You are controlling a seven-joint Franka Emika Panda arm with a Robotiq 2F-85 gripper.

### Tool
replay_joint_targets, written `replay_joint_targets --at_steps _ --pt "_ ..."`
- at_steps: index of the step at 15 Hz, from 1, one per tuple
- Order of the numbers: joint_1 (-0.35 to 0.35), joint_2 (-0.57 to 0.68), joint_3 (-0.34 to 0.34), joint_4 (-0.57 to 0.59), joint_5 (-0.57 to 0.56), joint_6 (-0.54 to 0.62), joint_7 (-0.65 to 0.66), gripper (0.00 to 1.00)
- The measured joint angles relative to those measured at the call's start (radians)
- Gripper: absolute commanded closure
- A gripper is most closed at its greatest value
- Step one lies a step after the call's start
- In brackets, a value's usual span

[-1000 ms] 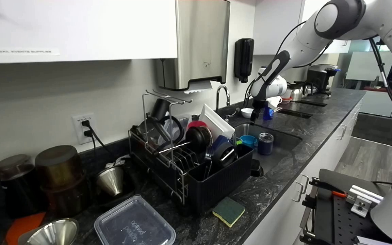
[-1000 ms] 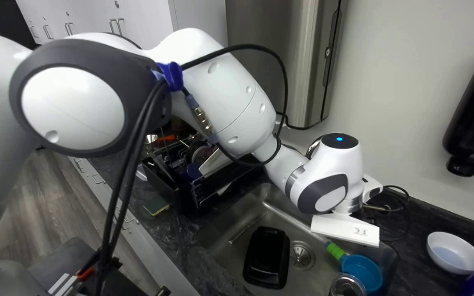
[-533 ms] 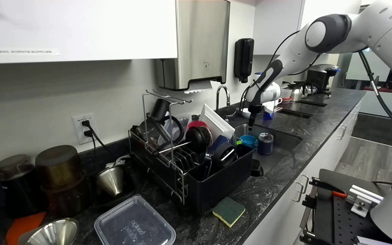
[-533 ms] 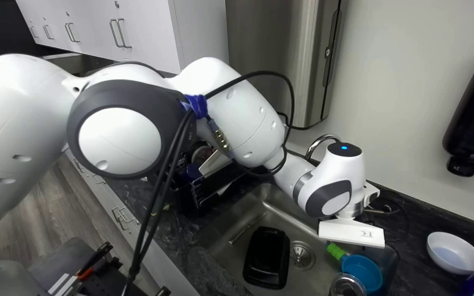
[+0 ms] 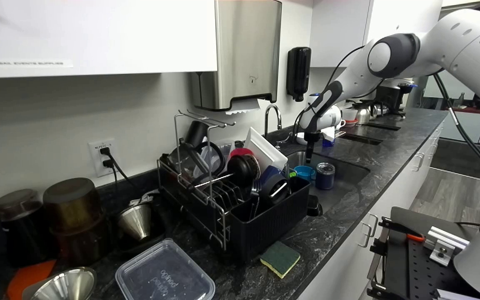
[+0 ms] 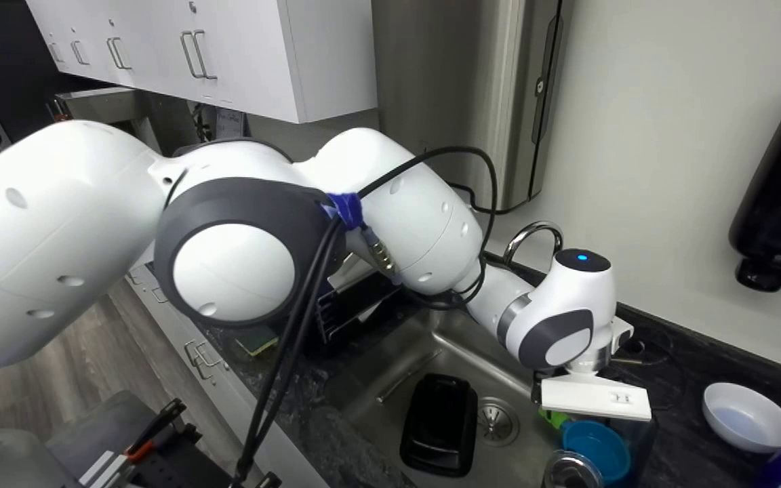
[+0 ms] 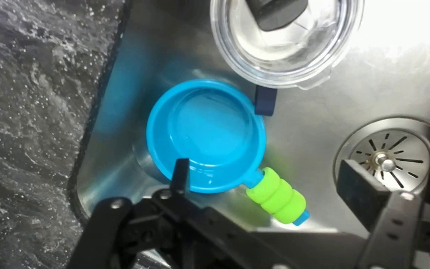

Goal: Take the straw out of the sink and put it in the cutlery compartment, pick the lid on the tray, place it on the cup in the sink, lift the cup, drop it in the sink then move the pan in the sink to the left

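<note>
The blue pan [image 7: 205,134] with a green grip on its handle [image 7: 276,196] lies in the sink [image 7: 304,123]; it shows in both exterior views [image 5: 304,171] [image 6: 597,447]. My gripper [image 7: 274,185] is open and empty above the pan. In the wrist view one finger overlaps the pan's rim, the other is near the drain, and the handle shows between them. The dark blue cup [image 5: 325,177] stands upright beside the pan, with the clear lid [image 7: 286,48] on it. A thin stick [image 6: 409,376] lies in the sink; I cannot tell whether it is the straw.
A black container [image 6: 439,423] lies in the sink by the drain [image 6: 497,420]. A dish rack with a black cutlery compartment [image 5: 265,233] stands beside the sink. The faucet [image 5: 273,112] rises behind. A white bowl [image 6: 748,415] and a sponge [image 5: 280,258] are on the counter.
The arm has come down, and my gripper has lowered toward the pan in the sink. The pan, cup and black container have not moved.
</note>
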Motion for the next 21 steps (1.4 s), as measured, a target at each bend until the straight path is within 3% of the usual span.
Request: replay_joint_targets --at_steps 21 --pt "0.0 0.186 -0.025 0.221 0.0 -0.134 -0.032 0.0"
